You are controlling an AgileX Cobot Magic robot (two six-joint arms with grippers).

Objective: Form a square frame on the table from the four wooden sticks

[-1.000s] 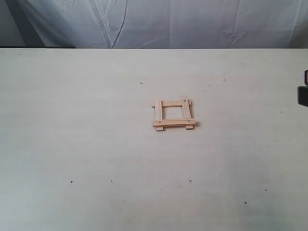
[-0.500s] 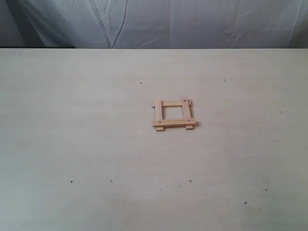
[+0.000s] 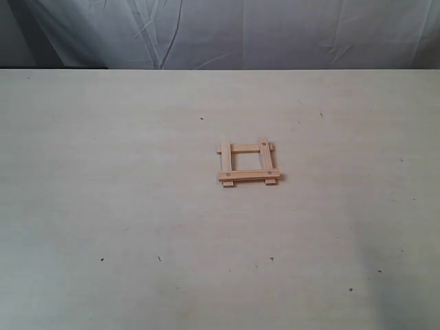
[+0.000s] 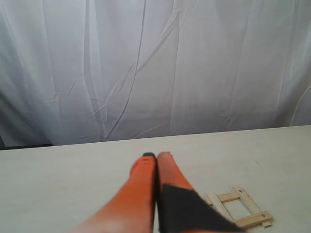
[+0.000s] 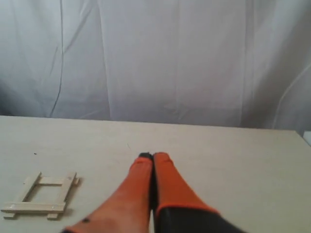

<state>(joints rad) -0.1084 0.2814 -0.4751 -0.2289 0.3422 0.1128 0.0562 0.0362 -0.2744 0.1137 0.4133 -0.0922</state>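
Note:
The four wooden sticks lie as a small square frame (image 3: 248, 163) on the cream table (image 3: 103, 192), a little right of centre, overlapping at the corners with ends sticking out. The frame (image 4: 238, 208) shows beside my left gripper (image 4: 156, 156), whose orange fingers are pressed together on nothing. The right wrist view also holds the frame (image 5: 41, 195), well apart from my right gripper (image 5: 153, 156), likewise shut and empty. Neither gripper appears in the exterior view.
A wrinkled grey-white cloth backdrop (image 3: 275, 34) hangs behind the table's far edge. A few tiny dark specks (image 3: 102, 260) dot the tabletop.
A dark part of the right arm at the exterior view's right edge one second ago has left the frame. The square frame has not moved.

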